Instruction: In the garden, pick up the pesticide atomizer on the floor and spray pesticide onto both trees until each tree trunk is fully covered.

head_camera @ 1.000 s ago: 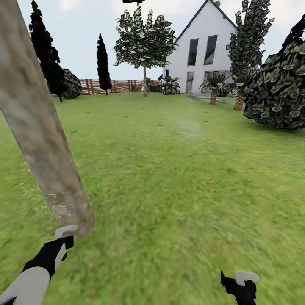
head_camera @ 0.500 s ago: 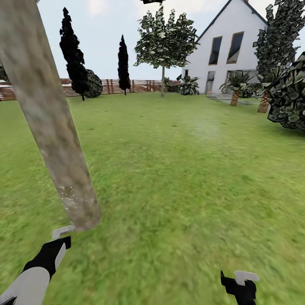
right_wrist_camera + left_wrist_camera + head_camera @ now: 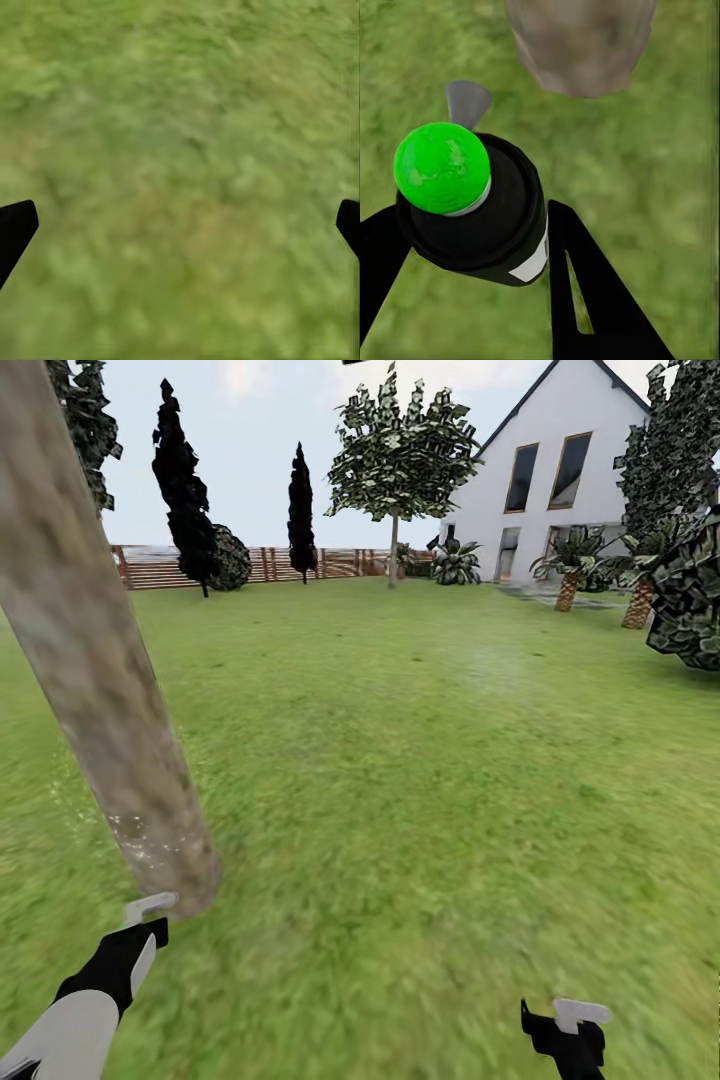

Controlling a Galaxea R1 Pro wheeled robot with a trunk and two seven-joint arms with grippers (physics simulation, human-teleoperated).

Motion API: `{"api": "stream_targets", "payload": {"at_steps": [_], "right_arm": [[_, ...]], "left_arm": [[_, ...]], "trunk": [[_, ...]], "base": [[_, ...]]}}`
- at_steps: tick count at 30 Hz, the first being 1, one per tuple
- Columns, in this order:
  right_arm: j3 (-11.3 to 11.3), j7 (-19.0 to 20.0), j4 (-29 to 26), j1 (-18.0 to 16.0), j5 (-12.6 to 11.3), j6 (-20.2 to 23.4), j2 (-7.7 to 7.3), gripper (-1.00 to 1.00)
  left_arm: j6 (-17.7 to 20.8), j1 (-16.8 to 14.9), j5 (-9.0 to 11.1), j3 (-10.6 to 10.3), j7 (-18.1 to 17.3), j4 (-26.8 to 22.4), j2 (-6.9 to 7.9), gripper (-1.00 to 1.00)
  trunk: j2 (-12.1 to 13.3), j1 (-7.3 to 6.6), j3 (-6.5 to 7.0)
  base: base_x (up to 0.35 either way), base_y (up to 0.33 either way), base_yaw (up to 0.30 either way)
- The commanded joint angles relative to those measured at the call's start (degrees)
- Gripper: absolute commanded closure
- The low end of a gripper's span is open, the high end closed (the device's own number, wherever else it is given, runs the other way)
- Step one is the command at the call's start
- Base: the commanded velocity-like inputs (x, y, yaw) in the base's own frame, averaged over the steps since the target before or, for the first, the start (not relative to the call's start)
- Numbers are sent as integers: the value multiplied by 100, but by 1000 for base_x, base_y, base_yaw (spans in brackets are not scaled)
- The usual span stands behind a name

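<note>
Trunk [image 3: 100,690] leans across the head view's left, its base just beyond the left gripper [image 3: 150,920], which is clamped on the atomizer [image 3: 472,206]; the bottle's tip shows green, pointing at the trunk base. Right gripper [image 3: 180,225] is spread wide over bare lawn [image 3: 430,780]. Open grass runs to the fence [image 3: 290,563] and house [image 3: 560,470]. Since half a second ago the view has shifted, with less fence showing.

Left forearm [image 3: 62,1032] white, black wrist; left claw [image 3: 148,908] pale grey; right claw [image 3: 580,1015] black, pale tip.
</note>
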Motion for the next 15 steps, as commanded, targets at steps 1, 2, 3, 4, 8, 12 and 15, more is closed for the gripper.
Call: {"api": "stream_targets", "payload": {"at_steps": [1, 2, 3, 4, 8, 12, 15], "right_arm": [[50, -25, -2, -1, -27, -4, 3, -100], [50, -25, -2, -1, -28, -4, 4, -100], [50, -25, -2, -1, -27, -4, 5, -100], [50, -25, -2, -1, -27, -4, 6, -100], [50, -25, -2, -1, -28, -6, 6, -100], [50, -25, -2, -1, -27, -5, 6, -100], [50, -25, -2, -1, -28, -4, 6, -100]], "left_arm": [[28, -5, -38, 22, -3, -10, -5, 100], [28, -5, -37, 22, 2, -10, -5, 100], [28, -5, -36, 22, 4, -10, -7, 100], [28, -5, -36, 22, 5, -10, -9, 100], [28, -5, -36, 22, 17, -10, -11, 100], [28, -5, -38, 22, 23, -10, -11, 100], [28, -5, -36, 22, 30, -10, -11, 100]], "trunk": [[-2, 1, -5], [-2, 1, -5], [-2, 1, -5], [-2, 1, -5], [-2, 1, -5], [-2, 1, -5], [-2, 1, -5]], "base": [[148, -240, 0], [141, -243, 5], [138, -244, 60], [134, -245, 109], [122, -250, 211], [113, -254, 272], [110, -256, 275]]}}
